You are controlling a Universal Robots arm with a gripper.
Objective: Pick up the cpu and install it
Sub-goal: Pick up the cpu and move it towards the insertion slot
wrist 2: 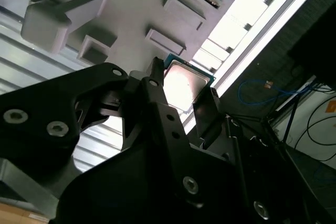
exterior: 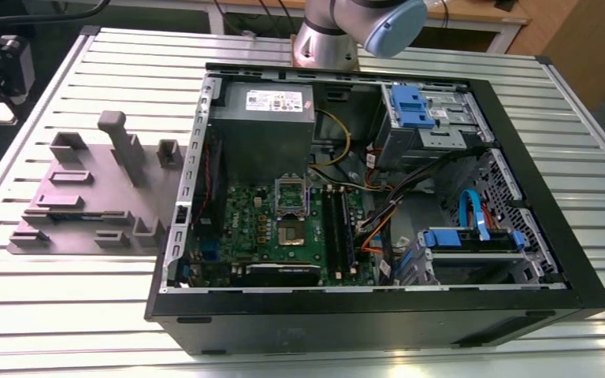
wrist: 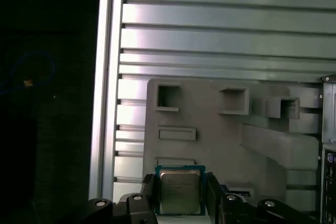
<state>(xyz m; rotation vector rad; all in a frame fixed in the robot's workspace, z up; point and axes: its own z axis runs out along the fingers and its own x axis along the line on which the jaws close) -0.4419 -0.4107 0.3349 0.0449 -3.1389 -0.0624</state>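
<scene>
Aluminium slatted tabletop (exterior: 72, 315), grey fixture tray (wrist: 210, 129) on it, jaws clamped on the cpu (wrist: 178, 192), dark floor (wrist: 47, 129) beyond

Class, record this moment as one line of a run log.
end effector: shut on the cpu | beyond it: grey fixture tray on slatted table | install: not yet done

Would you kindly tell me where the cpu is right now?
In the first wrist view the cpu is clamped between the fingers, with the grey fixture plate on the slatted table behind it.
</scene>
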